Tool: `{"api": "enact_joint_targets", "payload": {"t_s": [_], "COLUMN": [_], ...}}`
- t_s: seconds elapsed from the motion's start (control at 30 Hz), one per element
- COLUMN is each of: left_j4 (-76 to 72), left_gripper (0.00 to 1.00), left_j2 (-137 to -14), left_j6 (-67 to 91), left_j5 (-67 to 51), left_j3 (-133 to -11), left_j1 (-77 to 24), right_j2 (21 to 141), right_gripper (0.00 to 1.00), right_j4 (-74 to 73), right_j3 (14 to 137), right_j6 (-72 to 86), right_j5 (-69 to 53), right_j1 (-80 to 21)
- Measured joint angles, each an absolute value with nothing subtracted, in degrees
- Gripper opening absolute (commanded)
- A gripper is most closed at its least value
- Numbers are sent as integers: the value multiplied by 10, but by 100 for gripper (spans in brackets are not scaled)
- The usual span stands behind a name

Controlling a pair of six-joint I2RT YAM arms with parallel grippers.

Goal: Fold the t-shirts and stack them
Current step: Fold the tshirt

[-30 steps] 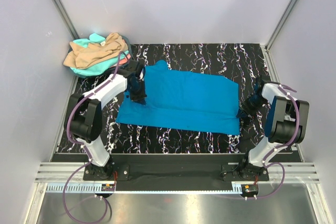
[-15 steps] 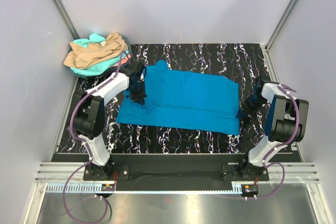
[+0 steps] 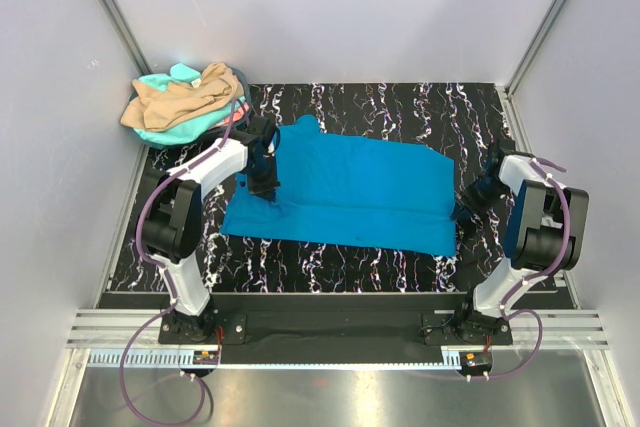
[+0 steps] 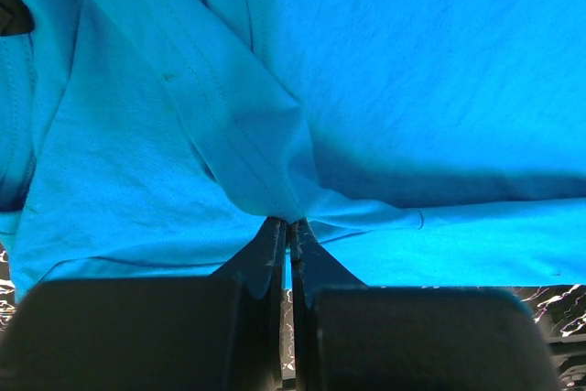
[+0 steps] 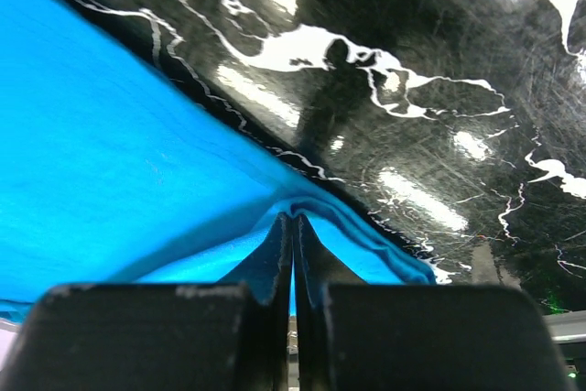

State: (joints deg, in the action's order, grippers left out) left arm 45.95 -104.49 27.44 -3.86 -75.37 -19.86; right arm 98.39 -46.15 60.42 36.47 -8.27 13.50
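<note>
I see the blue t-shirt [image 3: 350, 192] spread flat across the middle of the black marbled tabletop [image 3: 400, 102], its long side running left to right. My left arm [image 3: 205, 175] reaches in over the shirt's left edge. In the left wrist view the left jaws are closed tight on a pinch of the blue cloth [image 4: 412, 89], which puckers into creases where it meets the tips. My right arm [image 3: 540, 222] comes in low at the shirt's right edge, toward the near corner. The right jaws are likewise clamped on a fold of the blue hem [image 5: 92, 162], with the glossy tabletop [image 5: 412, 89] just beyond it. The rest of the shirt lies on the tabletop between the two grips. In the far left corner, well apart from the blue one, the other t-shirts sit in a crumpled heap. The tan t-shirt [image 3: 180, 97] is on top and the mint t-shirt [image 3: 165, 132] lies under it. A sliver of the coral t-shirt [image 3: 233, 115] shows at the heap's right side.
</note>
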Motion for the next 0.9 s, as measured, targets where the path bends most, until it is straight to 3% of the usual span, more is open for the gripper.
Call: {"api": "enact_joint_targets", "payload": {"t_s": [0.13,0.2,0.23,0.27,0.37,0.4,0.43,0.5,0.6,0.67,0.7,0.73,0.8,0.9], "left_j4": [460,460,460,460,465,469,471,480,500,509,502,499,492,489], "left_gripper": [0,2,9,24,51,66,76,89,86,78,72,59,49,48], "left_j2": [-1045,-1046,-1047,-1048,-1049,-1048,-1047,-1033,-973,-915,-883,-852,-811,-809], "left_j6": [274,274,274,272,267,267,264,262,259,258,258,259,263,269], "left_j5": [-39,-39,-39,-38,-31,-22,-11,9,40,54,52,50,40,16], "left_j3": [-754,-754,-754,-754,-755,-757,-758,-759,-756,-749,-736,-718,-676,-612], "left_j1": [-199,-199,-199,-199,-199,-199,-199,-199,-198,-193,-187,-178,-143,-68], "right_j2": [986,993,997,1002,1010,1011,1011,1003,967,927,905,884,864,867], "right_gripper": [4,12,16,20,32,34,42,47,52,53,53,52,52,51], "right_j4": [-461,-461,-460,-460,-464,-469,-475,-488,-514,-524,-529,-532,-533,-529], "right_j3": [616,622,623,625,629,633,638,644,644,636,631,623,609,580], "right_j6": [365,365,364,363,357,354,348,332,306,293,288,284,281,280], "right_j5": [-85,-86,-86,-86,-85,-83,-79,-67,-52,-54,-59,-70,-87,-117], "right_j1": [135,135,135,135,135,135,135,135,135,135,135,135,135,130]}}
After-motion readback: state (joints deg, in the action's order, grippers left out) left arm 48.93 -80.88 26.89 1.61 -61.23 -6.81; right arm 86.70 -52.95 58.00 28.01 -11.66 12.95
